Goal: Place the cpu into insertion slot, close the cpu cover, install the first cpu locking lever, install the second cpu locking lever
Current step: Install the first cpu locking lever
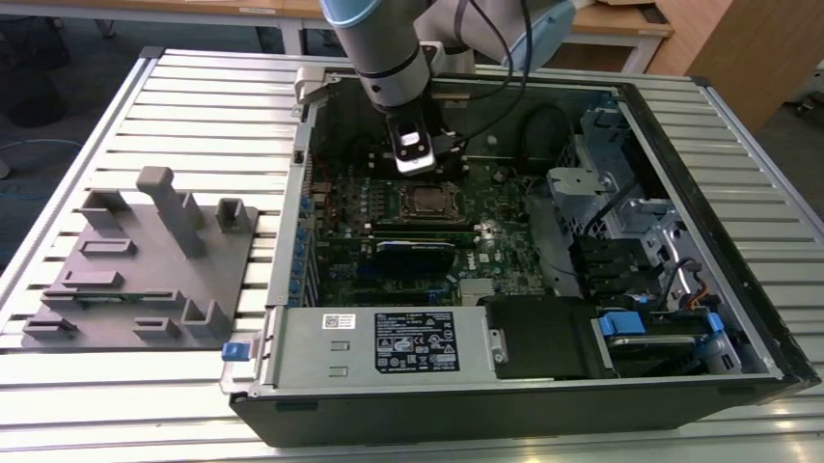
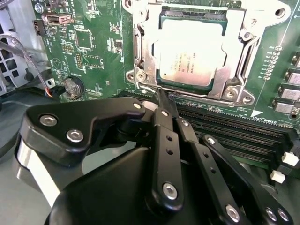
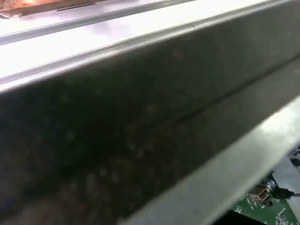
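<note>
The black gripper (image 2: 162,104) was held with fingers drawn together at the edge of the silver-rimmed square insertion slot (image 2: 137,47). The dull grey square cpu (image 2: 190,58) was already seated there, and the thin silvery cpu cover (image 2: 236,28) was lowered over it. Whether it was locked could not be told.

In the second wrist view the gripper (image 2: 161,101) hides much of the green board (image 2: 93,56), and the cpu cover (image 2: 237,44) runs off the picture's edge.
</note>
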Available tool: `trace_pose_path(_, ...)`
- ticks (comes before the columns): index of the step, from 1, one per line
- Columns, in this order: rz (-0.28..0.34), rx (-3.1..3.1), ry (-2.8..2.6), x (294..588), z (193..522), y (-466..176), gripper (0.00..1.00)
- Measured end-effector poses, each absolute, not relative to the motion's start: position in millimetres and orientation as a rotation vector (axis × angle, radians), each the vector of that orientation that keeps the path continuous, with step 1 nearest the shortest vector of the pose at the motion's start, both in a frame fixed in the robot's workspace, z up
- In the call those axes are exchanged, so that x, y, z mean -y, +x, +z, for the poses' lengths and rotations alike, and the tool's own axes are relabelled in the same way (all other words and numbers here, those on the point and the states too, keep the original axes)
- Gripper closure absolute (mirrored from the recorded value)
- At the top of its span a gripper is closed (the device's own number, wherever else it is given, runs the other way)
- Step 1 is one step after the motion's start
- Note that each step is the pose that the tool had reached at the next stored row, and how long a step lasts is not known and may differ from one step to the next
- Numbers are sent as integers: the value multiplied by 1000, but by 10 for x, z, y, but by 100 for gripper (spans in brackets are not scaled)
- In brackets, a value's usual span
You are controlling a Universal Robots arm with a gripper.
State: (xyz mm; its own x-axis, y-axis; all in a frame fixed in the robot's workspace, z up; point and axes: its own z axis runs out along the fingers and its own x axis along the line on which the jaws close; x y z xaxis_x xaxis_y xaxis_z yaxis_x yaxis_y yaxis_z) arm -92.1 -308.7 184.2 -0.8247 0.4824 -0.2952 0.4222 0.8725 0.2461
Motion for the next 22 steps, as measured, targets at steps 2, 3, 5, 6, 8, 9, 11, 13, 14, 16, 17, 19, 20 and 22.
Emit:
trace_pose_path(2,248,-2694,674,3089,1842,-921,90)
trace_pose_path(3,253,-2694,675,3089,1842,-921,90)
trace_pose_path(5,263,-2694,677,3091,1842,-920,90)
trace_pose_path(6,266,-2694,678,3093,1842,-921,90)
trace_pose_path(8,272,-2695,679,3098,1842,-921,90)
trace_pose_path(9,275,-2695,680,3100,1842,-920,90)
trace_pose_path(11,281,-2695,681,3104,1842,-921,90)
trace_pose_path(13,284,-2695,682,3110,1842,-920,90)
trace_pose_path(14,284,-2695,682,3114,1842,-920,90)
trace_pose_path(16,284,-2695,682,3123,1842,-918,90)
trace_pose_path(17,284,-2695,682,3126,1842,-917,90)
trace_pose_path(19,284,-2695,682,3128,1845,-916,90)
trace_pose_path(20,284,-2695,682,3129,1849,-916,90)
trace_pose_path(22,283,-2695,682,3129,1857,-916,90)
